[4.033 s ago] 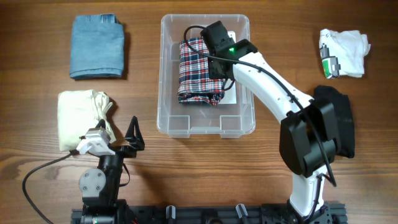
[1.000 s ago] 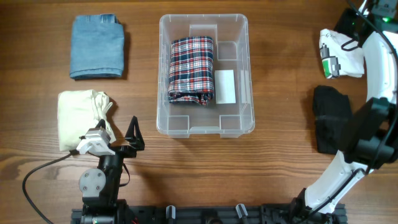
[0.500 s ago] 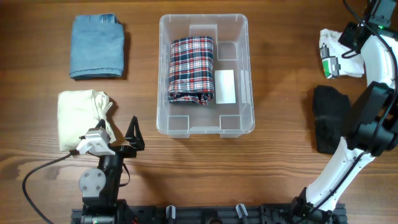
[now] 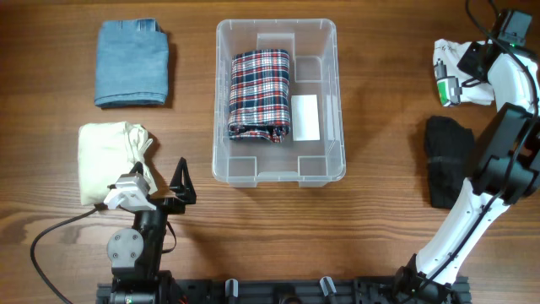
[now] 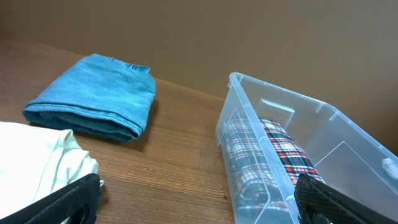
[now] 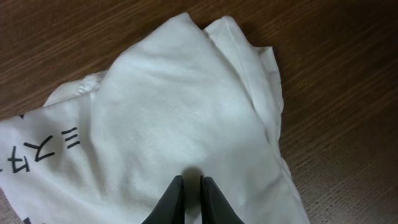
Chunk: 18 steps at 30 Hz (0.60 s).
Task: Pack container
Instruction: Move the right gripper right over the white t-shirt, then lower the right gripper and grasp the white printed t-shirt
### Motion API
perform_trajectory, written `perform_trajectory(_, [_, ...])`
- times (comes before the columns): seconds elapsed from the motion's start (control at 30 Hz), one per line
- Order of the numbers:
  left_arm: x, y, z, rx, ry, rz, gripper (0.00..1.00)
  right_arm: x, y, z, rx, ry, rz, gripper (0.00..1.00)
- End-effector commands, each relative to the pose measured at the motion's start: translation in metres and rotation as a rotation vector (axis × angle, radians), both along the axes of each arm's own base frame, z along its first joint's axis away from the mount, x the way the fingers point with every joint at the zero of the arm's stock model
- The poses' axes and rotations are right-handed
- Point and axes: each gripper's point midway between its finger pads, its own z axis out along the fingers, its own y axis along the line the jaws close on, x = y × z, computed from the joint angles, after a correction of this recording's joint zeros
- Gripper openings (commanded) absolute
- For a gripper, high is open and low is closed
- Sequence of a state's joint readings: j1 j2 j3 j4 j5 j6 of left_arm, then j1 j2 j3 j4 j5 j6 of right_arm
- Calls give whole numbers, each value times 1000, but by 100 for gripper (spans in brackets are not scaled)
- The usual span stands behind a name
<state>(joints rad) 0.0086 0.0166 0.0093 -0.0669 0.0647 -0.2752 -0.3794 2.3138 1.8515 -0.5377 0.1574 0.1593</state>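
So the right gripper (image 4: 469, 59) has swung away from the container (image 4: 278, 179), which sits in the middle of the desk (image 4: 380, 253) with the plaid shirt (image 4: 260, 93) left lying in its left half. Now it's over the white tee (image 6: 174, 118) at the far right. Its fingers are almost together, tips right at the cloth, and we can't see anything pinched yet. The left gripper (image 4: 184, 181) sits wide open and empty by the cream cloth (image 4: 105, 156). We reckon one item's packed and the tee is next.
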Motion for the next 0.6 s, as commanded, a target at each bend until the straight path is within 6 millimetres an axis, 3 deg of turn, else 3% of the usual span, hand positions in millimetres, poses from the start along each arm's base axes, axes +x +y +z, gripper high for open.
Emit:
perform_trajectory(0.0, [0,3,-3,6,9,13,100,-7,6,-28,41,52,9,10])
perform_trajectory(0.23, [0,3,-3,6,9,13,100,-19,30,-49,200,91,-26,11])
perform_trajectory(0.37, [0,3,-3,6,9,13,100,-19,65,-53,428,66,-75,10])
perform_trajectory(0.57, [0,3,-3,6,9,13,100,-9,117,-50,584,62,-70,11])
